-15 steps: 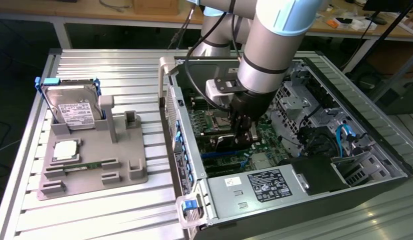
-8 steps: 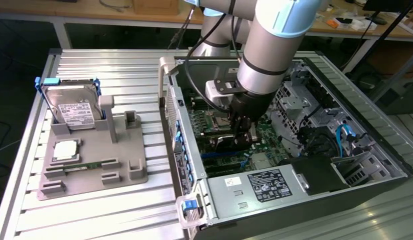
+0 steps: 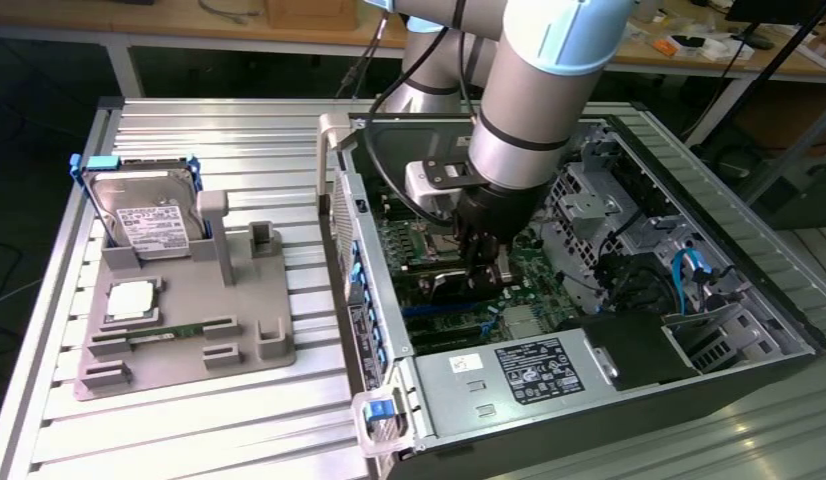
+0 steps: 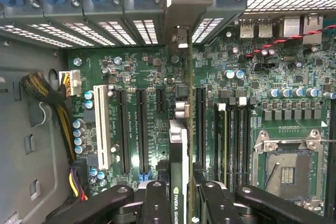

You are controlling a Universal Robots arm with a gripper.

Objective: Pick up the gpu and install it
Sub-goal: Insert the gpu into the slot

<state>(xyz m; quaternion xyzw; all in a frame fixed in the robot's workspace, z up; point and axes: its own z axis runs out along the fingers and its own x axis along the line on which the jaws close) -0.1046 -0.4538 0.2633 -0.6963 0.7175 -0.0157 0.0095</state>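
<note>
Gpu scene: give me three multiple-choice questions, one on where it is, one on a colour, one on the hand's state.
1. Where is the gpu? A on the grey tray; B in the computer case, over the motherboard; C on the floor.
2. What colour is the odd slot beside the black slots? A white; B red; C yellow.
3. The hand is: A open; B shut on the gpu; C shut on a hard drive.
Answers: B, it hangs edge-on above the board; A, it stands pale; B, fingers press both card faces.
</note>
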